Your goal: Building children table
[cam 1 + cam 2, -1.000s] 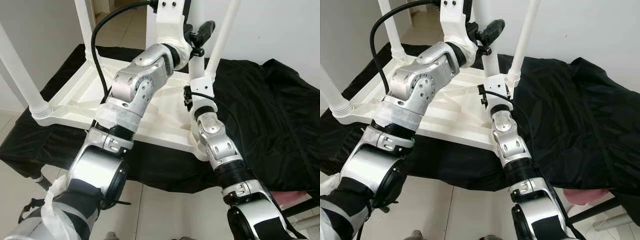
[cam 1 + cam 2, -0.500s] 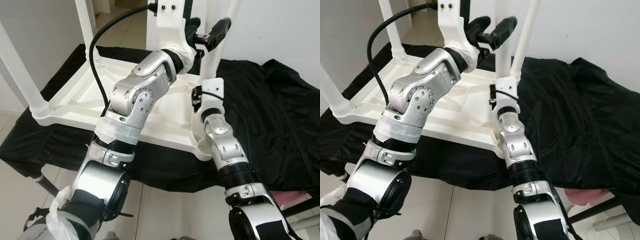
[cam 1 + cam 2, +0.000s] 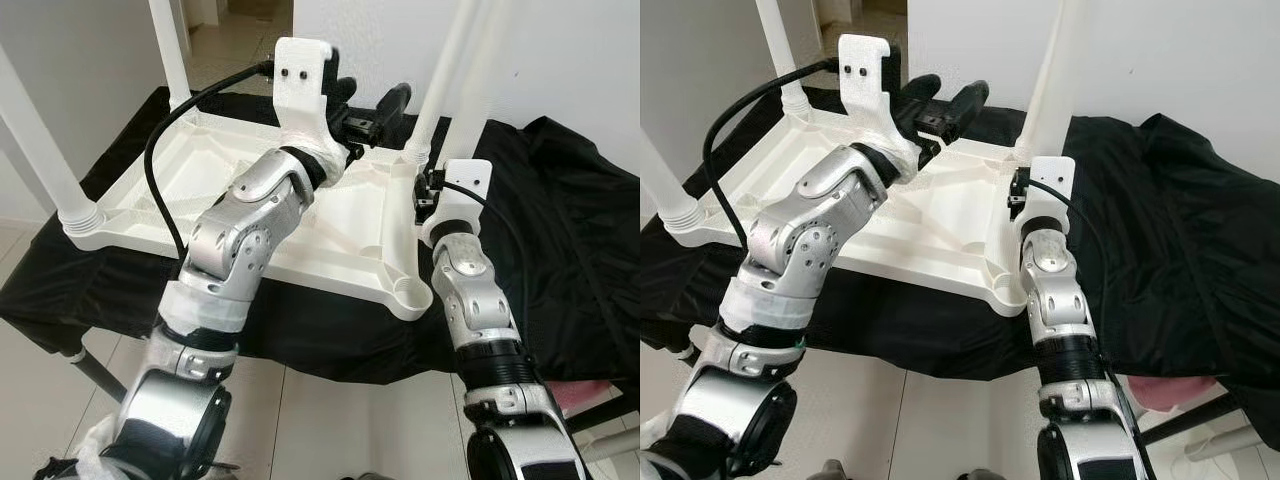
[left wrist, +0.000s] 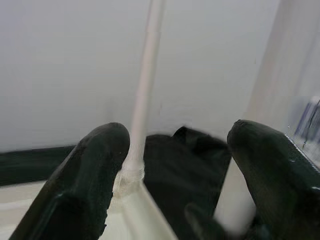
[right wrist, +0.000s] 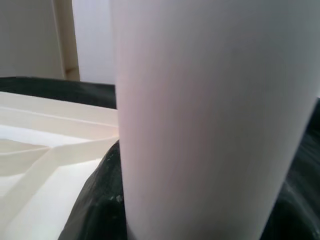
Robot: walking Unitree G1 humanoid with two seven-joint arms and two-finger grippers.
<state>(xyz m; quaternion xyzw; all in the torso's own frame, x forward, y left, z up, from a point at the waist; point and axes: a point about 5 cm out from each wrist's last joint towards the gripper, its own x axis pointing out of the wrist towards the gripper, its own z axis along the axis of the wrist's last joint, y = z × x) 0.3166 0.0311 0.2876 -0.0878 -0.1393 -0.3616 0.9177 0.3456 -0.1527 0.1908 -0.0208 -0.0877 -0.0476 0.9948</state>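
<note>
A white children's table (image 3: 330, 230) lies upside down on a black cloth (image 3: 560, 250). Three white legs stand in its corners, the far right one (image 3: 440, 85) among them. The near right corner socket (image 3: 410, 292) holds nothing. My right gripper (image 5: 200, 220), raised just right of that corner, is shut on a loose white table leg (image 5: 210, 125) held upright (image 3: 482, 90); a black finger (image 5: 97, 205) wraps its side. My left gripper (image 3: 370, 100) hovers open over the table's far right part, left of the held leg, with nothing between its fingers (image 4: 95, 175).
The cloth covers a low stand that reaches to the right, up to a white wall (image 3: 570, 60). Tiled floor (image 3: 330, 420) lies in front of it. A pink item (image 3: 590, 395) peeks out under the cloth at the lower right. The near left leg (image 3: 40, 150) rises close to my left arm.
My right gripper has carried the loose leg to the right and slightly nearer. My left gripper has come away from the leg, dropping lower and to the left.
</note>
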